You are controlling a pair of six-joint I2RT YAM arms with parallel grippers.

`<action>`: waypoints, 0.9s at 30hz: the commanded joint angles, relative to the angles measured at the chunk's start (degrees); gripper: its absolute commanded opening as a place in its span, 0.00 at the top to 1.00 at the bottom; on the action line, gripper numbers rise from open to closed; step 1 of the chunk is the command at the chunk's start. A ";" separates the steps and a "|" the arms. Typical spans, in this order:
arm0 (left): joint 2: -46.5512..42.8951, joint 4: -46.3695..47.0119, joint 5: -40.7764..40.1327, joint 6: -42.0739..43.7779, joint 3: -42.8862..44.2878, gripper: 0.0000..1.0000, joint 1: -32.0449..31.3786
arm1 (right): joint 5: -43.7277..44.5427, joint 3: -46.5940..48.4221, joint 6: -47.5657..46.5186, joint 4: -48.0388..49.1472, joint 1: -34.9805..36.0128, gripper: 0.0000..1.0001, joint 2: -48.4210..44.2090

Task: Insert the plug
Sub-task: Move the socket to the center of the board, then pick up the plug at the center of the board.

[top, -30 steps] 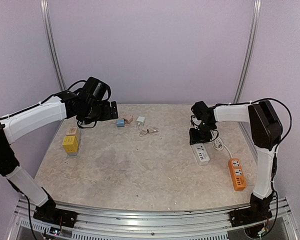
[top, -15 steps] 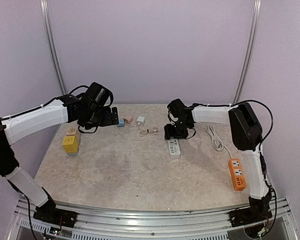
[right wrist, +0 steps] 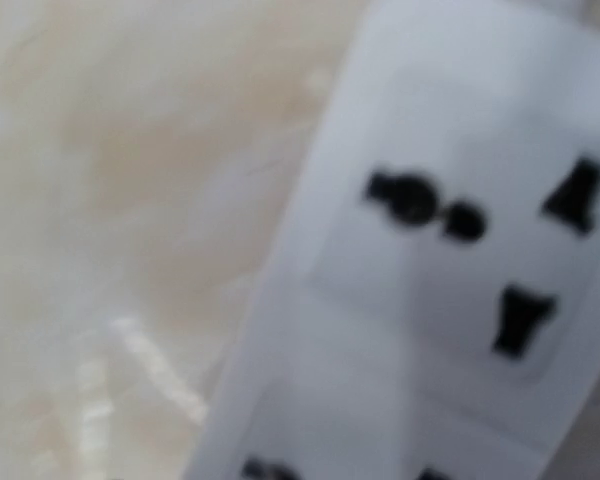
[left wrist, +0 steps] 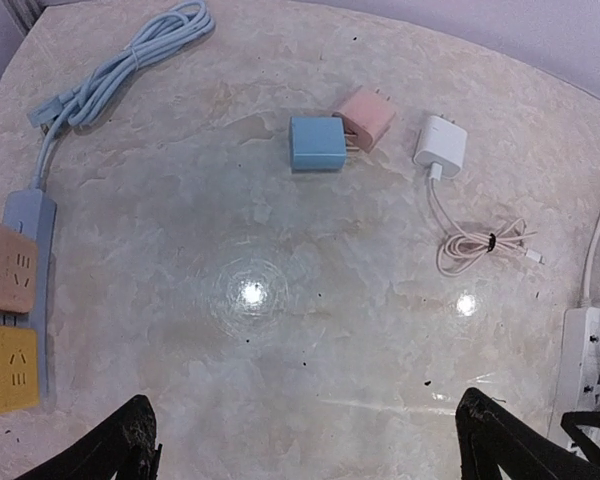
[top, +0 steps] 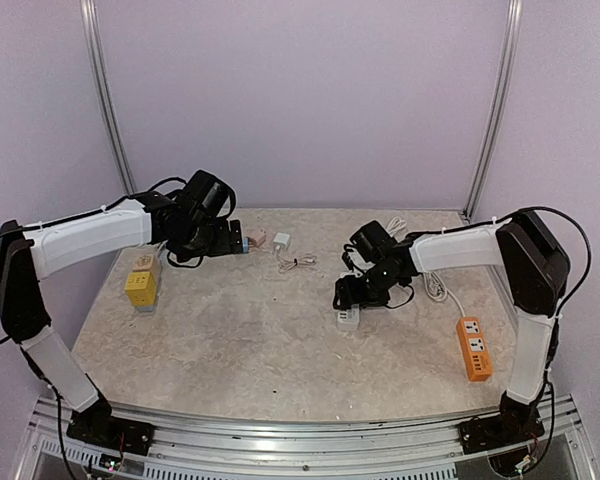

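The left fingers (left wrist: 120, 450) stand spread wide with nothing between them, hovering above the table (left wrist: 280, 330) short of the blue plug (left wrist: 318, 143). That plug lies flat, touching a pink plug (left wrist: 368, 116), and a white charger (left wrist: 441, 145) with its coiled cable (left wrist: 485, 245) lies just beside the pink one. The right fingers (top: 346, 293) sit low over the middle of the white power strip (right wrist: 430, 250). How far they are open, or whether they grip it, cannot be told; the wrist view shows only blurred sockets. An orange power strip (top: 472, 347) lies well apart, near the right arm.
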 commanded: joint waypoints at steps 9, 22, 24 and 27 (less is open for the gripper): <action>17.70 1.47 11.73 2.35 14.49 0.01 11.97 | -6.92 -0.06 2.83 3.71 1.85 0.23 -6.98; 38.14 -8.84 12.61 2.00 37.83 0.01 14.31 | 0.20 -10.91 1.12 -0.53 1.85 0.22 -25.56; 40.58 -10.22 10.91 2.65 40.85 0.01 14.16 | 1.16 -12.78 1.39 -1.31 1.90 0.22 -29.80; 44.24 -11.72 9.46 3.93 44.86 0.01 13.81 | 3.33 -15.17 1.71 -2.66 1.84 0.22 -34.37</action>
